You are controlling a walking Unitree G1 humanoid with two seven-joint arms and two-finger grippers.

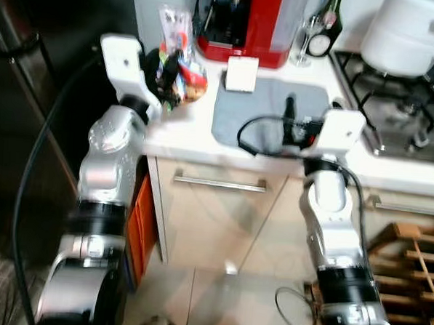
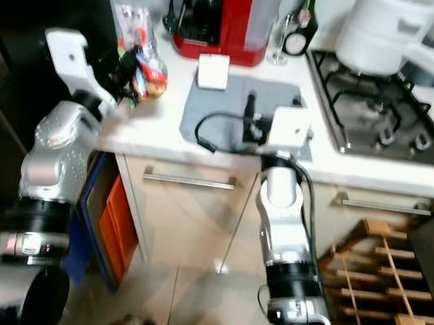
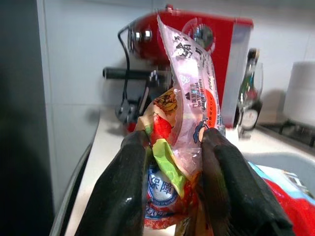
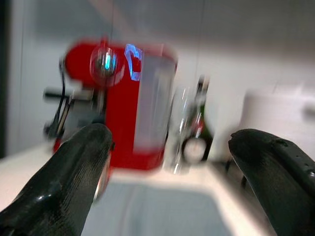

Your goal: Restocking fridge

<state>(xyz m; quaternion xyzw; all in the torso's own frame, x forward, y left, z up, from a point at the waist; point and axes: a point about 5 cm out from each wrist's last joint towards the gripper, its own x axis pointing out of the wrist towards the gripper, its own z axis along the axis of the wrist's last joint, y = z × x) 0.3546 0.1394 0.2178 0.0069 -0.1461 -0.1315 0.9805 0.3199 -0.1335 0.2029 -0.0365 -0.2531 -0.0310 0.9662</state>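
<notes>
Robot at the kitchen counter, snack packets in one claw.

The white counter point(image 1: 197, 125) carries a red coffee machine point(image 1: 242, 22) and a grey mat point(image 1: 267, 110). The left gripper point(image 3: 172, 162) pinches crinkly food packets point(image 3: 184, 123) at the counter's left end; the right gripper point(image 4: 167, 162) hovers over the mat, fingers spread wide.

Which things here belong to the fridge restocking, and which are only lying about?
For the job:
- snack packet, gripped in the left claw
- right claw, open over the counter

Lying about:
- red coffee machine
- grey mat
- white pot
- wine glass
</notes>
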